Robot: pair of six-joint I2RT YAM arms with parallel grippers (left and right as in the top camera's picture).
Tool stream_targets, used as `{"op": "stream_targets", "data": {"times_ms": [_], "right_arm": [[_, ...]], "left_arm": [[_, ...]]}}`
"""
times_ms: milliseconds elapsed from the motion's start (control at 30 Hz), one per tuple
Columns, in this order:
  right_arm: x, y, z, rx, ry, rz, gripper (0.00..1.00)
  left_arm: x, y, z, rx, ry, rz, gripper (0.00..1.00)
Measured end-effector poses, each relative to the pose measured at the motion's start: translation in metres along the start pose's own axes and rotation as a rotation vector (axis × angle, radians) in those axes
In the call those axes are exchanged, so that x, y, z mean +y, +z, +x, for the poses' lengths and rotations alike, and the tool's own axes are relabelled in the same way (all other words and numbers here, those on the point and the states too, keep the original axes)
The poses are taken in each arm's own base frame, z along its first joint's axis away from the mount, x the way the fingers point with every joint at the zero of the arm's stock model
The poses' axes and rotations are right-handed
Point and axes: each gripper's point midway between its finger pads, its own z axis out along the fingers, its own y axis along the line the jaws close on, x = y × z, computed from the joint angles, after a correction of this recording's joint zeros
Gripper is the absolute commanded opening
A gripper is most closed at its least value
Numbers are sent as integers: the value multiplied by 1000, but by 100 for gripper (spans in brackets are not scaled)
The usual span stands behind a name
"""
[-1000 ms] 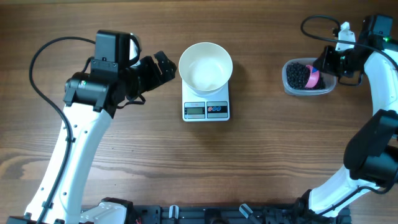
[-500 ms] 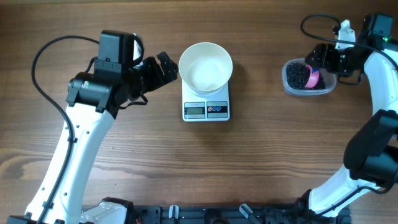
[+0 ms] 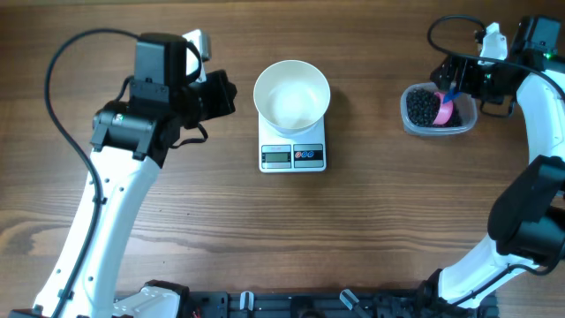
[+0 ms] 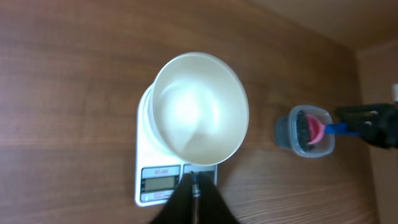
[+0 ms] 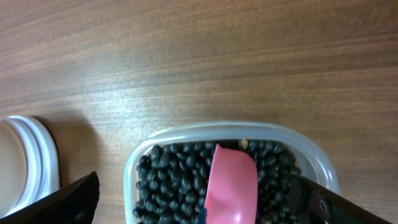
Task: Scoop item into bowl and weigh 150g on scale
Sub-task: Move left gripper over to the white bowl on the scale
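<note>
Overhead view: the white bowl [image 3: 291, 94] stands on the scale [image 3: 292, 155] and covers its rear part, so only the front edge with the display and buttons shows. The reading is too small to make out. The bowl's inside shows plain white. To the right, well apart from the scale, a clear tub [image 3: 424, 131] on the worktop [image 3: 371, 230] holds the black beads [image 3: 421, 107]. A pink scoop [image 3: 447, 111] lies among them, its blue handle partly hidden by the right arm.

Left wrist view: the left fingers [image 4: 186, 208], cut off at the lower edge, are pressed together. Their tip overlaps the scale's front here, and contact cannot be judged. From overhead they lie left of the bowl, apart from it.

Right wrist view: the right fingers [image 5: 68, 199] stand wide apart, one at each lower corner, on either side of the tub. The tub's near half is out of frame. A white rounded rim at the left edge is cut off and belongs to the bowl on the scale.
</note>
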Motion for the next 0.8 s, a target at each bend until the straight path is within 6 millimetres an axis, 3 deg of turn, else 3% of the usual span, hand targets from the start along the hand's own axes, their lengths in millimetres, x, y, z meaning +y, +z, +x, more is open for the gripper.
{"op": "stream_targets", "data": {"times_ms": [100, 167, 233, 333, 467, 533, 667, 800], "right_arm": [[0, 0, -5, -20, -8, 1, 100], [0, 0, -6, -26, -11, 2, 100], [-1, 0, -7, -29, -12, 2, 100], [-1, 0, -7, -30, -12, 2, 100], [-1, 0, -7, -30, -12, 2, 100], [-1, 0, -8, -30, -13, 2, 100], [-1, 0, -8, -31, -13, 2, 100], [-1, 0, -8, -32, -13, 2, 100]], "left_arm": [[-20, -7, -3, -5, 97, 44, 4], [-30, -3, 23, 82, 184, 53, 6], [-40, 6, 54, 191, 263, 63, 20], [-47, 30, 101, 378, 346, 55, 29], [-54, 69, 174, 640, 530, 57, 55], [-56, 86, 206, 728, 665, 53, 100], [-48, 114, 230, 769, 816, -23, 100], [-43, 129, 227, 735, 869, -61, 100]]}}
